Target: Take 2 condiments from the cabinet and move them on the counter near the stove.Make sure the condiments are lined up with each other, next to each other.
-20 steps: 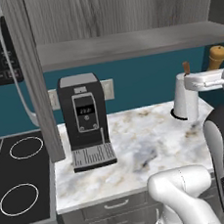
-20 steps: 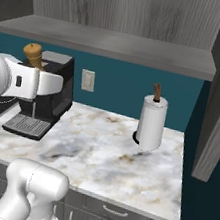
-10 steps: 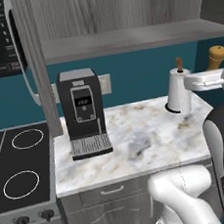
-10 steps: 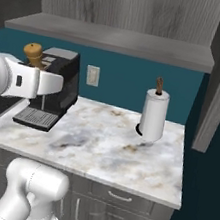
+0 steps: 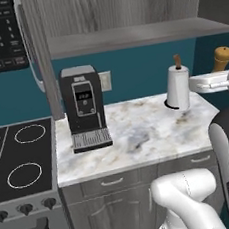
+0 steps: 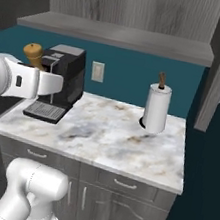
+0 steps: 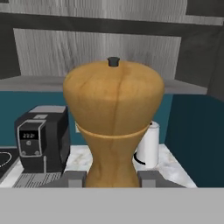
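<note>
Gripper: the two-finger gripper (image 7: 111,178) is pinched on the tan-orange wooden mill with a knob top (image 7: 113,122); its two dark fingers (image 7: 75,179) press against the mill's narrow lower body from either side.
Mill: upright in the gripper, held in the air above counter height. In the left base view its rounded top (image 5: 222,57) shows above the white hand at the right edge; in the right base view its top (image 6: 33,54) shows above the white forearm at the left.
Counter: white-grey marble top with brown and dark veins (image 5: 144,133), over grey drawers with metal handles.
Stove: black glass cooktop with thin white ring burners (image 5: 22,157), touching the counter's left end; round knobs along its front.
Coffee machine: black and silver (image 5: 83,107), standing on the counter's left part, just beside the stove.
Paper-towel roll: white, with a brown tip (image 6: 156,108), upright at the back right of the counter.
Cabinet: grey wood-grain wall cabinet with a plain grey shelf board (image 6: 119,35) above the counter.
</note>
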